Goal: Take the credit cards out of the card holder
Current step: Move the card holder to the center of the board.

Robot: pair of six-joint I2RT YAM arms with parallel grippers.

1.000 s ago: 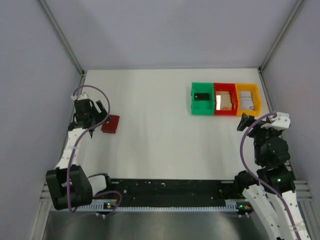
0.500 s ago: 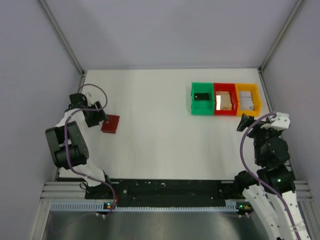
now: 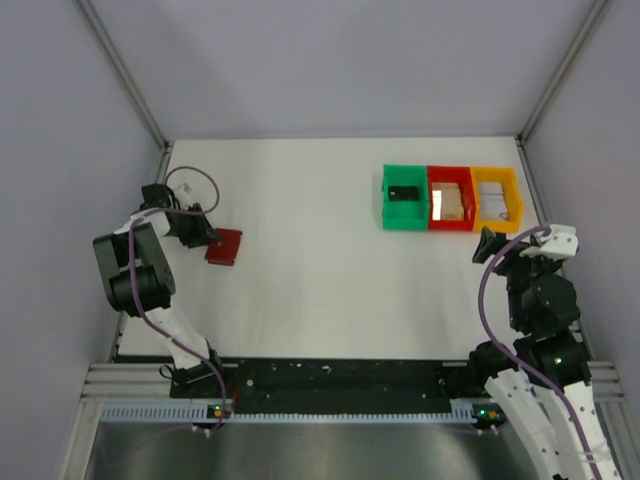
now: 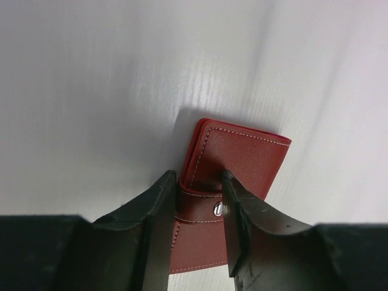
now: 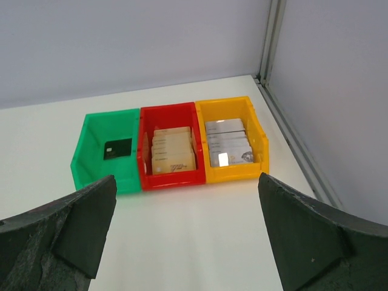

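With the left gripper point(image 4: 197, 177) pinched narrow on the strap point(image 4: 197, 209) of the flat maroon leather card holder point(image 4: 242, 159), which juts ahead from between its fingers point(image 4: 159, 212), a firm, level grip should prevent slipping.

A robotics lab cell: a white table point(image 3: 320, 285) enclosed by 3 plain grey panels point(image 3: 340, 60) framed in aluminium rails point(image 3: 122, 73).

There is one dark red card holder point(image 3: 222, 247) and three open bins: one green bin point(image 5: 82, 154), one red bin point(image 5: 170, 179) and one yellow bin point(image 5: 236, 172). The green bin holds one dark card point(image 5: 117, 149). The tan stack point(image 5: 173, 148) and the pale stack point(image 5: 227, 142) are packed too tightly to count.
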